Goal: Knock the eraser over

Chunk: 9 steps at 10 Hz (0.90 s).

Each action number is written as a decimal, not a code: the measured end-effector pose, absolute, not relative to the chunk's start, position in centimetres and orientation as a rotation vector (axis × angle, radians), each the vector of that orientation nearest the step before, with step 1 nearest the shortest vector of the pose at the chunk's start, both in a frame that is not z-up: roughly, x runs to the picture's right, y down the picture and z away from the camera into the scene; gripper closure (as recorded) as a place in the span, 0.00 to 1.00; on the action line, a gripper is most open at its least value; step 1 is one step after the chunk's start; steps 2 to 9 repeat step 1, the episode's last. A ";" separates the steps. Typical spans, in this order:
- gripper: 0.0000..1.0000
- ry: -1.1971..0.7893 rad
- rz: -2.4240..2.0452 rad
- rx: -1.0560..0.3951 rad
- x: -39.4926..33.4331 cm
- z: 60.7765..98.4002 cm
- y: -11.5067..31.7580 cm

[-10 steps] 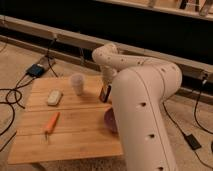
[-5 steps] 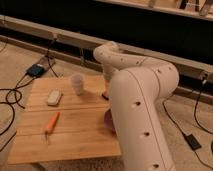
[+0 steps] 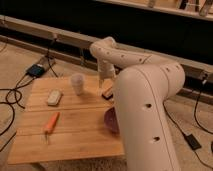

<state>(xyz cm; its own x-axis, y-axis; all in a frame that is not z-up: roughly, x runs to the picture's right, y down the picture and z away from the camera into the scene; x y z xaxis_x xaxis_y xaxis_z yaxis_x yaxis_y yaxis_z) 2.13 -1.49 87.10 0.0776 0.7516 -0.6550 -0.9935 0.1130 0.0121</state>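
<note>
Over the far right part of the wooden table (image 3: 75, 135), our gripper (image 3: 103, 82) hangs beside the white cup (image 3: 77, 83), just above the eraser (image 3: 107, 93), which looks tipped flat near the arm. Its fingers stand part open. We likely reached low to topple it. No legible writing shows.

The white robot arm's tool (image 3: 103, 79) hangs low over the wooden slatted worktop (image 3: 75, 135), just beside the small dark rectangular eraser (image 3: 107, 93), right of the white cup (image 3: 77, 83).
</note>
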 end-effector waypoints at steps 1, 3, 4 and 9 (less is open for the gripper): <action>0.35 0.590 1.396 -0.509 2.2 87.1 -1.5; 0.35 0.590 1.396 -0.509 2.2 87.1 -1.5; 0.35 0.590 1.396 -0.509 2.2 87.1 -1.5; 0.35 0.590 1.396 -0.509 2.2 87.1 -1.5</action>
